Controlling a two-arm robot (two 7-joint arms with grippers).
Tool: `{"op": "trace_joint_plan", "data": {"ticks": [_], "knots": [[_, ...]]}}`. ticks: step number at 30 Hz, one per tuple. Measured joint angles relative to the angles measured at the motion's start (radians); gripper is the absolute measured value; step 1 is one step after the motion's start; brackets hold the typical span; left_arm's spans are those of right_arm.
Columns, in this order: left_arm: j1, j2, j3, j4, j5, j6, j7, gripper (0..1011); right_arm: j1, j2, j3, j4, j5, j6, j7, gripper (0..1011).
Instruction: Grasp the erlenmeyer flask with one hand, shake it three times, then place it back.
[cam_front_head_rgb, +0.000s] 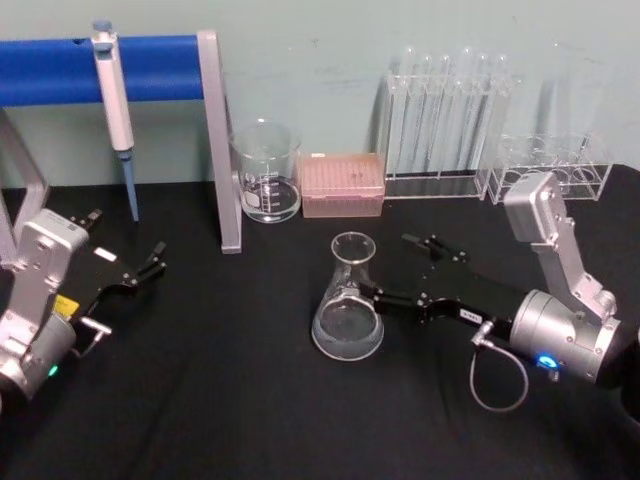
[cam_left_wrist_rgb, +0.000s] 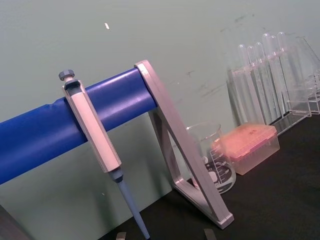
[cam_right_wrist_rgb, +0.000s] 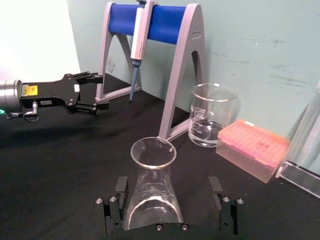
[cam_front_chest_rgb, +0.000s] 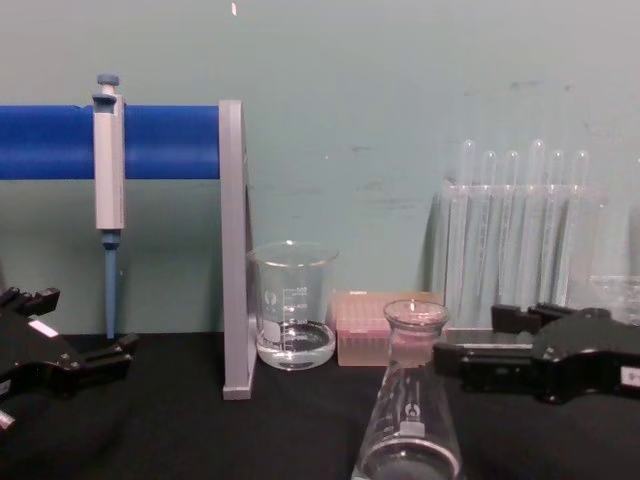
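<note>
Head view put my left gripper (cam_front_head_rgb: 150, 265) at the far left, low over the black table (cam_front_head_rgb: 220, 400), fingers apart and empty, parked well away from the work. Behind it the blue pipette (cam_front_head_rgb: 117, 110) hung on the stand (cam_front_head_rgb: 222, 150). Further right the beaker (cam_front_head_rgb: 267, 172) and the pink tip box (cam_front_head_rgb: 343, 184) sat against the wall, just beside each other.

Near the middle, the erlenmeyer flask (cam_front_head_rgb: 348, 300) stood upright on the table. My right gripper (cam_front_head_rgb: 400, 268) reached in from the right, its fingers spread and unclosed, both still to the right of the flask. In the right wrist view the flask (cam_right_wrist_rgb: 151, 190) sat ahead of the two fingers (cam_right_wrist_rgb: 118, 200), not yet between them; nothing was clamped yet. The chest view showed the gripper (cam_front_chest_rgb: 500, 345) level with the flask's neck (cam_front_chest_rgb: 415, 330) rather than its wide base.

At the far right stood the test tube racks (cam_front_head_rgb: 450, 130), close behind my forearm.

My worry from there: the glass was smooth and the wall sloped, so I judged that closing on the cone could squeeze the flask downward or let it slip out during the shaking. An uneven closing, one finger touching first, might push the flask sideways or tip it. Wide shaking swings could also bring my arm against the racks behind.
</note>
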Motion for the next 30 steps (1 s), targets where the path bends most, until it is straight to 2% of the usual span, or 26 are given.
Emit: {"op": "trace_joint_plan", "data": {"ticks": [14, 20, 24, 30], "knots": [[0.000, 0.000, 0.000, 0.000, 0.000, 0.000, 0.000, 1001, -0.016, 0.005, 0.035, -0.016, -0.001, -0.009, -0.057, 1003], [0.000, 0.000, 0.000, 0.000, 0.000, 0.000, 0.000, 1001, -0.019, -0.016, 0.057, -0.010, -0.017, -0.009, -0.107, 1003], [0.000, 0.000, 0.000, 0.000, 0.000, 0.000, 0.000, 1001, -0.022, -0.045, 0.076, 0.000, -0.037, -0.001, -0.162, 1003], [0.000, 0.000, 0.000, 0.000, 0.000, 0.000, 0.000, 1001, -0.025, -0.076, 0.094, 0.011, -0.062, 0.010, -0.208, 1003]]}}
